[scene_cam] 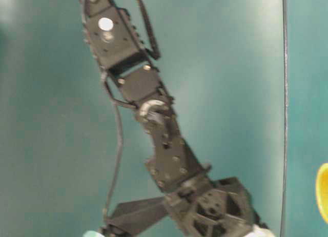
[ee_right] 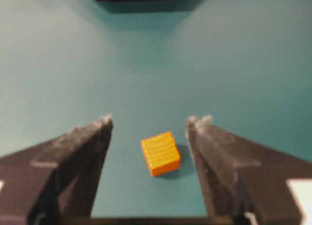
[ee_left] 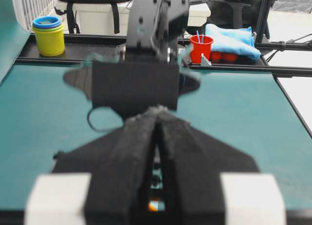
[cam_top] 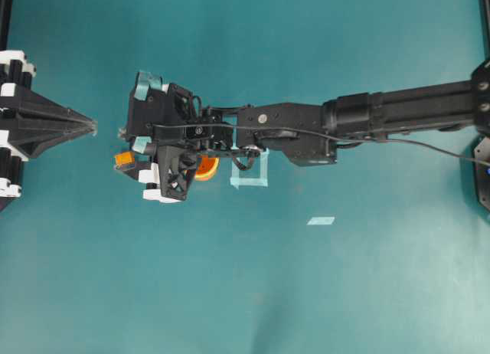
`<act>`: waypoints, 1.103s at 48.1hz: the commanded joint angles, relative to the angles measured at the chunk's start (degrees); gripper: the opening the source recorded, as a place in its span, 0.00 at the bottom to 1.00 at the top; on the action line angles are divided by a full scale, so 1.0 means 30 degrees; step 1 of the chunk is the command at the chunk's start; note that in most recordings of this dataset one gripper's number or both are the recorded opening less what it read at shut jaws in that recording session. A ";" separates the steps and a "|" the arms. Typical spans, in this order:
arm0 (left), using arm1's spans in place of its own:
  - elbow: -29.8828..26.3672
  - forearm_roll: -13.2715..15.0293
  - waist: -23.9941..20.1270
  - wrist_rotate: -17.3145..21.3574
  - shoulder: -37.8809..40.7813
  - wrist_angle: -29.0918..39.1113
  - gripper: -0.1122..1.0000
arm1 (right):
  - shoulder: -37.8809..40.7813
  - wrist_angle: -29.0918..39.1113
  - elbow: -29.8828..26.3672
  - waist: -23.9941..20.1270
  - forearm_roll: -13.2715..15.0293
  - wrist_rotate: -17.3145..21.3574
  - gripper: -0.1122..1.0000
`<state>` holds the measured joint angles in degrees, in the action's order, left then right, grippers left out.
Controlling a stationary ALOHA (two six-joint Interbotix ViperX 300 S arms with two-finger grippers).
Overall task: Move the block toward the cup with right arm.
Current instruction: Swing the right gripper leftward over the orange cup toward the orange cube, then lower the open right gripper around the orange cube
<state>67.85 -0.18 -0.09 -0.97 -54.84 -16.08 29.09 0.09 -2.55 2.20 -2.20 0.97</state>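
The block [ee_right: 161, 153], a small orange cube, lies on the teal table between the two black fingers of my right gripper [ee_right: 152, 122], which is open, and touches neither finger. From overhead the block [cam_top: 123, 161] shows just left of the right gripper [cam_top: 142, 165] at the end of the long black right arm [cam_top: 383, 109]. The orange cup [cam_top: 207, 168] sits right of the block, mostly hidden under the gripper body. A yellow rim of another container [scene_cam: 323, 192] shows at the table-level view's right edge. My left gripper [cam_top: 86, 126] is shut at the far left, its tips [ee_left: 158, 115] pointing at the right gripper.
A pale tape square [cam_top: 250, 174] lies just right of the cup, partly under the arm. A small tape strip [cam_top: 321, 221] is further right. Behind the table's far edge stand a yellow-and-blue tub [ee_left: 48, 35], a red cup [ee_left: 201, 47] and a blue cloth [ee_left: 231, 37].
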 commanded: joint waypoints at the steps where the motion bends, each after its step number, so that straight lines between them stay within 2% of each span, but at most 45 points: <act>1: -0.0498 -0.0029 -0.0029 0.0000 0.0146 -0.0029 0.10 | -0.0234 -0.0820 -0.0498 -0.0146 -0.0117 0.0146 0.68; 25: -0.0498 -0.0059 -0.0029 0.0000 0.0146 0.0000 0.10 | 0.1025 -0.1934 -0.0645 -0.0264 -0.0117 0.0381 0.68; 53: -0.0498 -0.0029 -0.0029 0.0000 0.0146 0.0000 0.10 | 0.2842 -0.2256 -0.2168 -0.0146 0.0000 0.0264 0.68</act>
<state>67.85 -0.18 -0.09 -0.97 -54.84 -15.73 38.85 -6.42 -7.47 1.67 -2.29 1.85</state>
